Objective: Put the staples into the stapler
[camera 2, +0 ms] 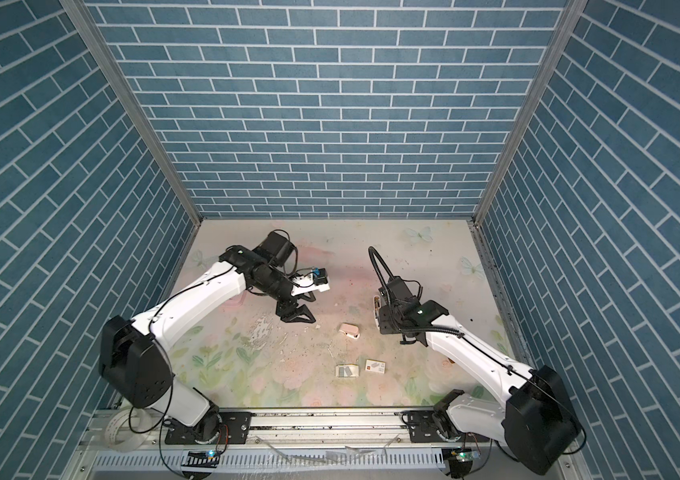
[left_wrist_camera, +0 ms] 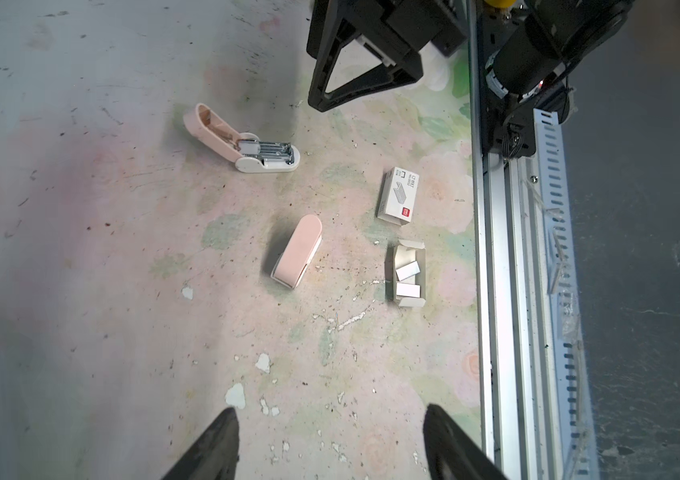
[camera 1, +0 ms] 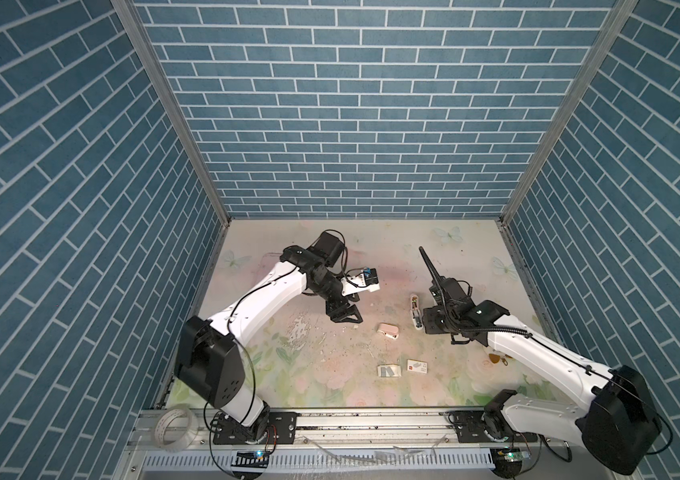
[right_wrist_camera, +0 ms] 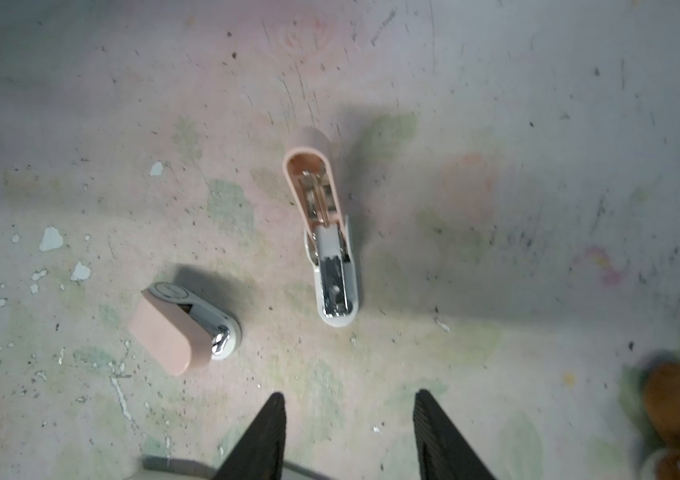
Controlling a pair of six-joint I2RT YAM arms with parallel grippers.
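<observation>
**Floral tabletop, staples parked by the front rail – which arm goes?**

Blue brick-print walls all round, with a scuffed flowery table [camera 1: 371, 257] underneath. The short thin grey metal staples [left_wrist_camera: 407, 271] sit in a small cream-white cardboard tray [left_wrist_camera: 406, 253], close to the front rail. There are two strips lying crosswise to the tray's long side, one of them a bit skewed.

The left gripper [camera 1: 344, 318] hangs above the table with its jaws well apart and nothing in them. From it, the tray lies toward the rail and off to the right. The right gripper [right_wrist_camera: 350, 411] is also parted and empty. It hovers just beside the open pink-and-white plastic stapler [right_wrist_camera: 332, 266]. That stapler's long axis points straight away from the gripper, with the white base and metal channel at the near end and the flipped pink lid at the far end.

Honestly, neither gripper looks clearly closer to the tray. My guess is the left one fetches a strip, since the right is already lined up on the stapler.

On views, only the left wrist camera shows the strips properly, plus the flat white card sleeve with a red square [left_wrist_camera: 398, 195] next to the tray. The right wrist camera misses the tray completely but looks right into the stapler's channel. I can't tell if it's empty. It also catches the closed pink stapler [right_wrist_camera: 180, 332], which lies apart from the open one. In the top right view the right arm hides part of the open stapler.
</observation>
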